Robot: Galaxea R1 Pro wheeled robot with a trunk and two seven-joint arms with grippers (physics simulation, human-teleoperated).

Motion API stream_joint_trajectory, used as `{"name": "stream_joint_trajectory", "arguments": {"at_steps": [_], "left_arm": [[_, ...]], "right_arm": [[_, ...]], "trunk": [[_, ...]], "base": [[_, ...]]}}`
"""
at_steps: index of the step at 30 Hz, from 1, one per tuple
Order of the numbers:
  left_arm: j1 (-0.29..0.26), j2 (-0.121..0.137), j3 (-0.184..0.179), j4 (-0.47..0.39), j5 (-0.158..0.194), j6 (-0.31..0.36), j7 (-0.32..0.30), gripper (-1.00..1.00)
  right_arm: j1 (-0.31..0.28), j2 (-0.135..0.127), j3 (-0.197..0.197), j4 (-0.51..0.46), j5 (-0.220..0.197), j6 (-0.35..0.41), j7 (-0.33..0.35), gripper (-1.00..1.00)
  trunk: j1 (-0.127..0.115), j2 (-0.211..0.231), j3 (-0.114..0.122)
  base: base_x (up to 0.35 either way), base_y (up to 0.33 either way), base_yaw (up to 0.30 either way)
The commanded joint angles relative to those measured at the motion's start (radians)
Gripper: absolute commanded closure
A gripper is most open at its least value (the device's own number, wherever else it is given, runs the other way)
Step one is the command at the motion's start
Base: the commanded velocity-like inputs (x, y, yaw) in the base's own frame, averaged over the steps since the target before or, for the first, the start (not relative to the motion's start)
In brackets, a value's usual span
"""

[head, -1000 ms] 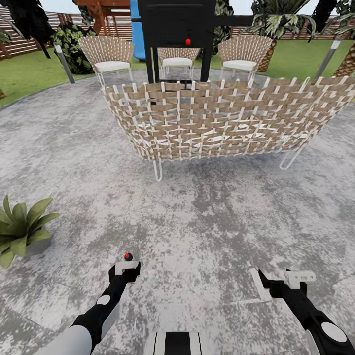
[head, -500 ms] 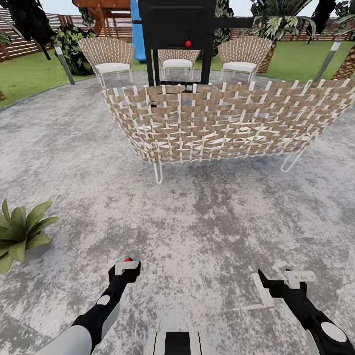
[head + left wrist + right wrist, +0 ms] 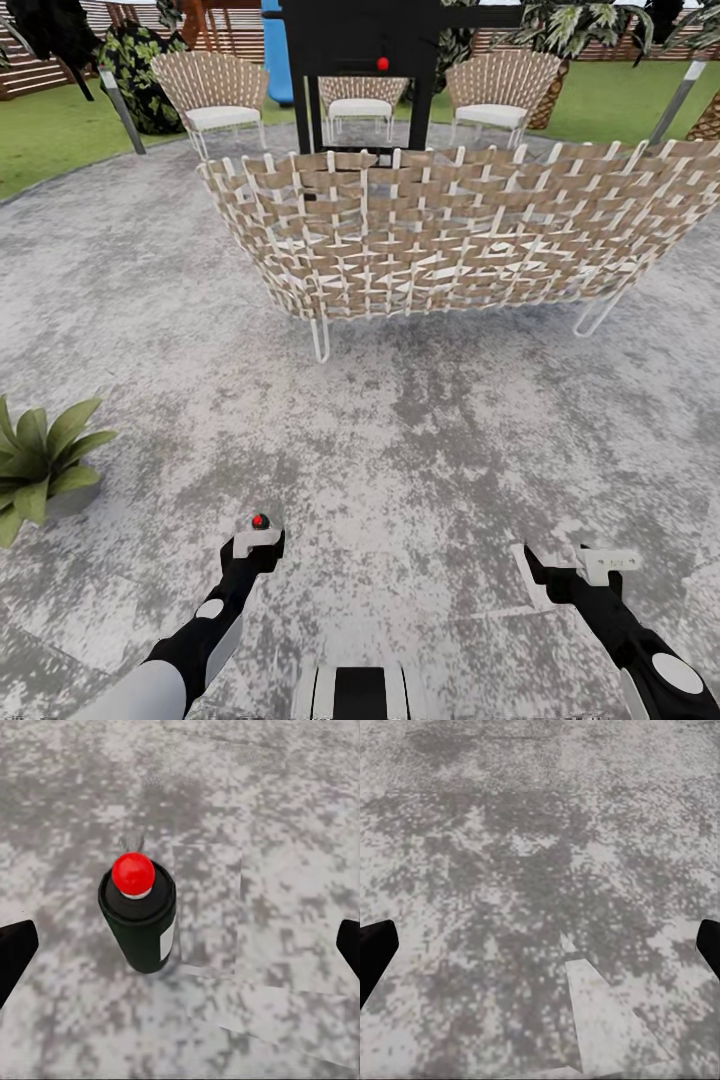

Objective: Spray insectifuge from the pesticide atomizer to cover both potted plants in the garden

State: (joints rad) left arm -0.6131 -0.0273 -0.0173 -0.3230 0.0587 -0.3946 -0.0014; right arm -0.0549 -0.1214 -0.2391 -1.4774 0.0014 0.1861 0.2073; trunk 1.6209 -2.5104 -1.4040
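The pesticide atomizer point(image 3: 138, 916) stands upright between the left gripper point(image 3: 180, 945)'s wide-spread fingertips, untouched. Right gripper point(image 3: 540, 945) gapes too, over bare patio point(image 3: 430, 430). One potted plant point(image 3: 40, 465) is cut off at the edge.

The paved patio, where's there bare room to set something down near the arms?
Free: the grey paving between the woven sofa and the two grippers, and the stretch before the right gripper. Crowded: the left edge, where the potted plant stands, and right under the left gripper, where the atomizer stands upright between its open fingers.
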Motion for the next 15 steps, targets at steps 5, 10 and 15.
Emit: {"name": "stream_joint_trajectory", "arguments": {"at_steps": [5, 10, 15], "left_arm": [[-0.001, 0.0, -0.002, 0.001, 0.006, -0.004, 0.0, -1.0], [-0.001, 0.0, -0.002, 0.001, 0.006, -0.004, 0.0, -1.0], [-0.001, -0.002, -0.004, 0.0, 0.005, -0.003, -0.001, -1.0]], "right_arm": [[0.0, 0.001, -0.002, -0.001, 0.0, 0.006, 0.006, -1.0], [0.0, 0.0, -0.002, -0.001, 0.0, 0.006, 0.006, -1.0], [0.0, 0.001, -0.001, 0.001, 0.0, 0.005, 0.006, -1.0]], "trunk": [[0.002, -0.001, -0.028], [0.002, -0.002, -0.039], [0.002, -0.002, -0.04]], "base": [[0.0, 0.0, 0.0], [0.0, 0.0, 0.0], [0.0, 0.0, 0.0]]}}
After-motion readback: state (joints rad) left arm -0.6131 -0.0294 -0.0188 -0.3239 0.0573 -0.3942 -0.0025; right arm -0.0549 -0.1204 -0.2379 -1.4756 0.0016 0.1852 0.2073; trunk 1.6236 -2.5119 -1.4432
